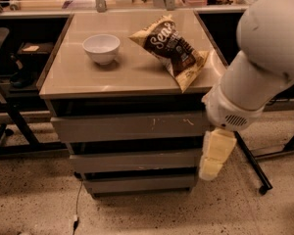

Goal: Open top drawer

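Still shut: top drawer [130, 127]

It sits just under the counter [78, 77], long axis left to right, front facing the camera. The end effector [211, 168] hangs at its 4 o'clock, pointing down; open or closed cannot be told.

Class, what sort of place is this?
Probably a robotics lab: cream two-finger gripper lower-right of the scratched grey top drawer, white bowl and brown snack bag on the beige cabinet top.
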`<state>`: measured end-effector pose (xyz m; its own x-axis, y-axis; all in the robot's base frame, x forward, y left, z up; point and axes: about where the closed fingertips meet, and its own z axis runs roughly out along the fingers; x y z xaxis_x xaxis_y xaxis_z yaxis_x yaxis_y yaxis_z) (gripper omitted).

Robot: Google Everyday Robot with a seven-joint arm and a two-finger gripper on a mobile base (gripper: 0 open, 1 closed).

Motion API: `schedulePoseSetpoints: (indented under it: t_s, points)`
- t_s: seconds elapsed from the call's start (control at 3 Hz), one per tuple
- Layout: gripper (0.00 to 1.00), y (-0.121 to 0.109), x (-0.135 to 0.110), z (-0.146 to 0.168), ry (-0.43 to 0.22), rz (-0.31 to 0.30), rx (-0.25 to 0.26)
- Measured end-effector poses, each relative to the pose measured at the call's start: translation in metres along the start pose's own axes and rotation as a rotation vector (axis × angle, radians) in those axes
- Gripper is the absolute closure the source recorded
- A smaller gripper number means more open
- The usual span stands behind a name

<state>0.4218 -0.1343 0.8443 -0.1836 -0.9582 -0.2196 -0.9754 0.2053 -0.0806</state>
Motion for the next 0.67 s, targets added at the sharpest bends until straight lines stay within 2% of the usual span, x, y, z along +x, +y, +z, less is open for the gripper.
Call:
schedulePoseSetpoints:
  t_s: [0.33,0.67]
  points:
    - [0.0,0.0,-0.019,0.054,-0.017,-0.005,-0.028]
    - [0.0,-0.024,-0.042,0.123,-0.008,-0.051,-0.017]
